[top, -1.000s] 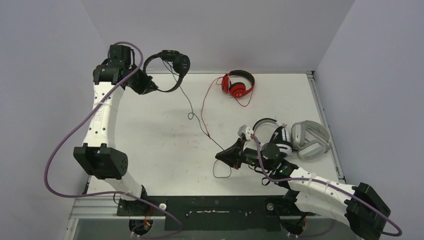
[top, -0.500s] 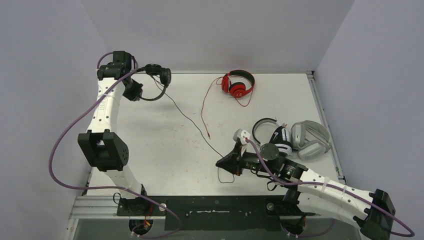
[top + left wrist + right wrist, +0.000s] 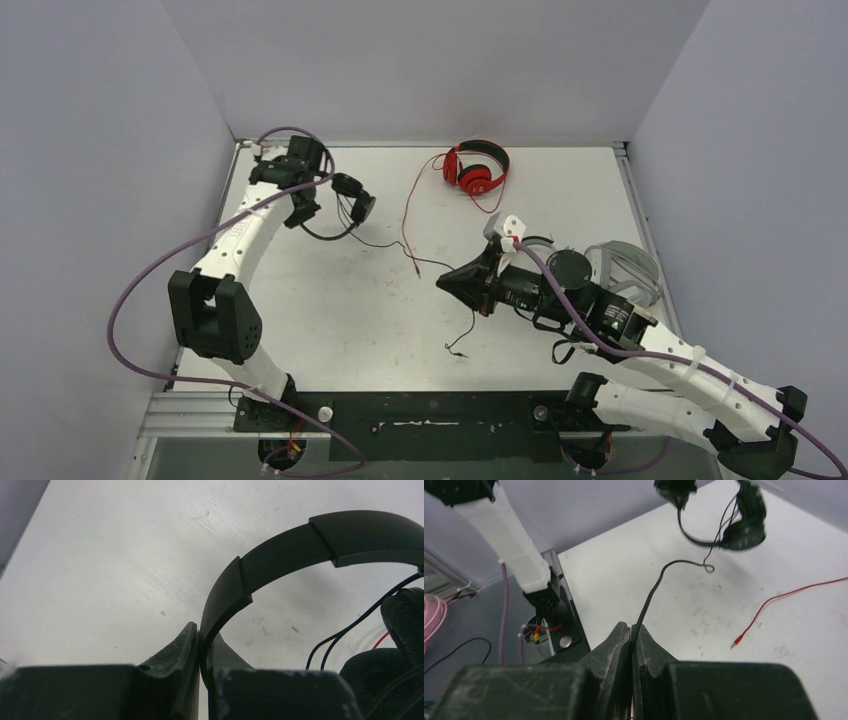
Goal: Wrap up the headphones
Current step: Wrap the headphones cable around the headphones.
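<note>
My left gripper (image 3: 202, 630) is shut on the headband (image 3: 280, 550) of the all-black headphones (image 3: 345, 200), which hang at the back left with an ear cushion (image 3: 400, 630) to the right. Their thin black cable (image 3: 400, 255) runs across the table to my right gripper (image 3: 447, 283), which is shut on it (image 3: 654, 587). The cable's tail (image 3: 462, 335) trails towards the front edge. The black headphones (image 3: 744, 530) also show at the top of the right wrist view.
Red headphones (image 3: 475, 168) lie at the back centre, and their red cable (image 3: 408, 215) ends in a plug (image 3: 736, 641) near my right gripper. Light grey headphones (image 3: 632, 268) and a white-and-black pair (image 3: 540, 243) sit at the right, partly under the right arm.
The left arm has brought the black headphones down, towards the table. The right gripper has moved towards the back, and the cable loop beside it has become a trailing tail.
</note>
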Available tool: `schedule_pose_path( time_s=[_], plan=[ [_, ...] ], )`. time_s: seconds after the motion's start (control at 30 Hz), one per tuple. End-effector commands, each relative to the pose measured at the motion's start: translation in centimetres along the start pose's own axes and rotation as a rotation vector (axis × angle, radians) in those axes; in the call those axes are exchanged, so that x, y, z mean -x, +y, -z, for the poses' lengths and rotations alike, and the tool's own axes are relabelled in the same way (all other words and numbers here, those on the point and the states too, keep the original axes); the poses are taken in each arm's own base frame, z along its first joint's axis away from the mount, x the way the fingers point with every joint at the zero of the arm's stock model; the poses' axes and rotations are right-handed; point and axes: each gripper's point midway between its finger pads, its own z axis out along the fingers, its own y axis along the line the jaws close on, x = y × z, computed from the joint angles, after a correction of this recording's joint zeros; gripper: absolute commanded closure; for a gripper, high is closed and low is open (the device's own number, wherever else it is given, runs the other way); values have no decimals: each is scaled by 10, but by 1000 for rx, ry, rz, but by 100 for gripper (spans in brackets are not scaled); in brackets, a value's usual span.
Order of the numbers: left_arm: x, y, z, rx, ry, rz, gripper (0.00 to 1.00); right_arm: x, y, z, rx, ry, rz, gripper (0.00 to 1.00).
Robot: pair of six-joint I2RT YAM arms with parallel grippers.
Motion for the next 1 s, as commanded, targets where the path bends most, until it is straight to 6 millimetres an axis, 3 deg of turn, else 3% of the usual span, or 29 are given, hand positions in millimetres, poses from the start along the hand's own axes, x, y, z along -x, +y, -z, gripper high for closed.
schedule_pose_path(
  time_s=[0.0, 0.13, 0.23, 0.33, 0.43, 0.77, 0.97],
  plan=[
    [19, -14, 35, -83, -240, -114, 100, 39, -15, 1, -113, -24, 89, 100],
    [-11, -32, 44, -239, -269, -271, 100, 67, -23, -7, -164, -36, 135, 100],
    [-34, -49, 62, -425, -280, -347, 100, 82, -43, -13, -273, -45, 116, 100],
    [-49, -52, 75, -466, -314, -391, 100, 96, -56, -21, -300, -60, 98, 100],
    [-60, -46, 67, -404, -301, -460, 100, 113, -63, -26, -278, -86, 78, 100],
    [-113, -54, 39, -349, -210, -663, 100, 162, -68, -40, -228, -129, 98, 100],
    [-129, -68, 51, -384, -204, -732, 100, 178, -85, -40, -277, -148, 110, 100]
  ],
)
